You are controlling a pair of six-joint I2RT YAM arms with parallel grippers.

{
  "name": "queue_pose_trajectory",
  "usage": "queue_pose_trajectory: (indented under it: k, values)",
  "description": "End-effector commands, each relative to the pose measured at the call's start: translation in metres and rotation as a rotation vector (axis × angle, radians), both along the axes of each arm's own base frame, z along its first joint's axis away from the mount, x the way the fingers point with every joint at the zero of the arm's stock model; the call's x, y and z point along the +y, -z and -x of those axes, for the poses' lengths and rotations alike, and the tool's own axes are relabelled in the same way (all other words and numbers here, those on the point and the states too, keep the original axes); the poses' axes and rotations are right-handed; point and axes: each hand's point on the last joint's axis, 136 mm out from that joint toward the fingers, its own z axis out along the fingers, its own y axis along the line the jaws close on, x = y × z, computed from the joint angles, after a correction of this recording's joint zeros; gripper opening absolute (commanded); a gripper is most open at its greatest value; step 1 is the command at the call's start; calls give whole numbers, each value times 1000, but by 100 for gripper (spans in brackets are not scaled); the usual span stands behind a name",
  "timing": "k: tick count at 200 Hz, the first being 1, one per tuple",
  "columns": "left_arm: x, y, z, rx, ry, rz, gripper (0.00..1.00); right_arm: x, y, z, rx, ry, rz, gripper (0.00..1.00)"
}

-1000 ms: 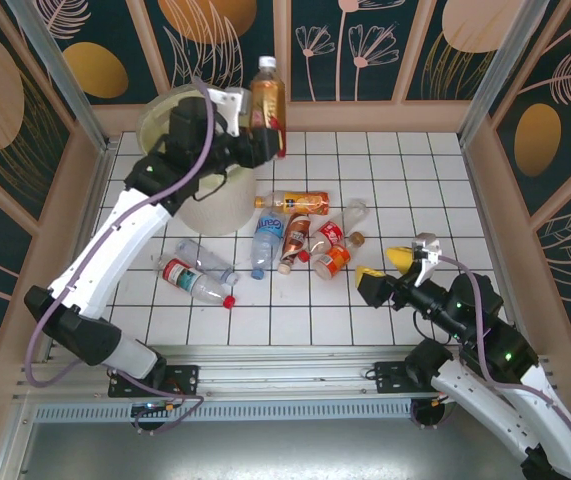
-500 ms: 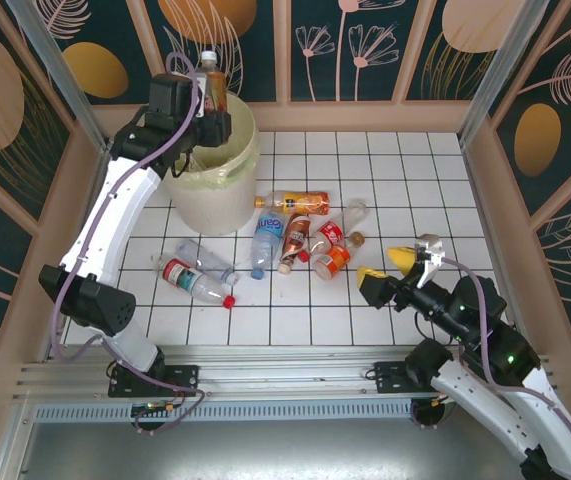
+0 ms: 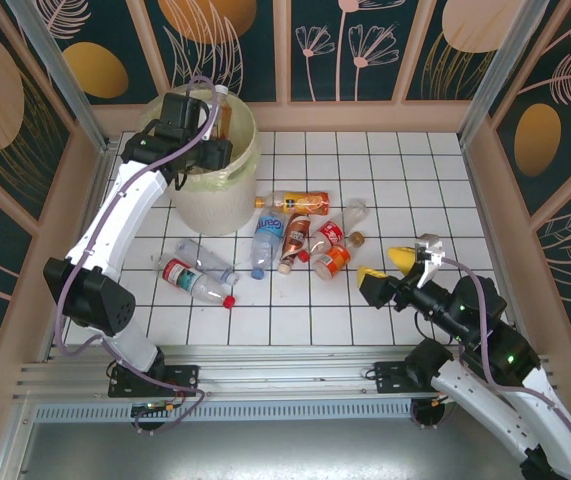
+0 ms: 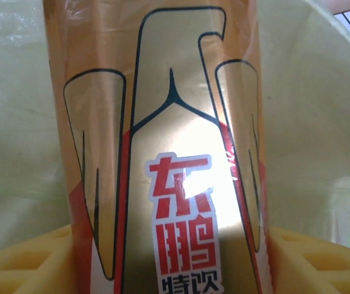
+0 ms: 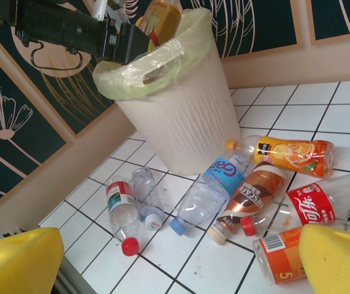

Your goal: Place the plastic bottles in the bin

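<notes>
Over the mouth of the bin (image 3: pixel 215 205), my left tool (image 3: pixel 215 145) has an upright gold-and-orange bottle (image 4: pixel 162 153) between its yellow pads (image 4: pixel 309 257), which sit flush against its sides, though I cannot tell if they are gripping it. My right tool (image 3: pixel 386 266) hangs wide open and empty near the other plastic bottles (image 3: pixel 295 235), which lie scattered on the table (image 3: pixel 415 170) beside the bin.

the white tiled table (image 3: pixel 415 180) bears the bin (image 3: pixel 210 205). just right of the bin lies an orange-labelled bottle (image 3: pixel 297 202). nearer, a blue-labelled bottle (image 3: pixel 268 238), brown-labelled bottle (image 3: pixel 295 238), red cola bottle (image 3: pixel 327 237) and orange bottle (image 3: pixel 332 262) bunch together. in front of the bin lie a red-capped bottle (image 3: pixel 197 283) and a clear bottle (image 3: pixel 207 261), side by side.
</notes>
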Motion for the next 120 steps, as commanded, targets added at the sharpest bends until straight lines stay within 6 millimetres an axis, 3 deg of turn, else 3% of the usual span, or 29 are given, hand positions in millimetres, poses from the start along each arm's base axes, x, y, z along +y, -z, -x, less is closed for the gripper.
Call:
queue_pose_trajectory:
  k: [1, 45, 89, 120]
  values:
    - [-3, 7, 9, 32, 43, -18, 68, -4, -5, -5, -37, 32, -12, 99]
    - [-14, -6, 12, 21, 84, 45, 78, -2, -4, -6, -32, 30, -9, 99]
    - [-18, -16, 11, 5, 93, 70, 79, -2, -3, -6, -30, 31, -7, 99]
    - [-22, -37, 11, -42, 99, 121, 79, -2, -4, -8, -21, 39, -14, 99]
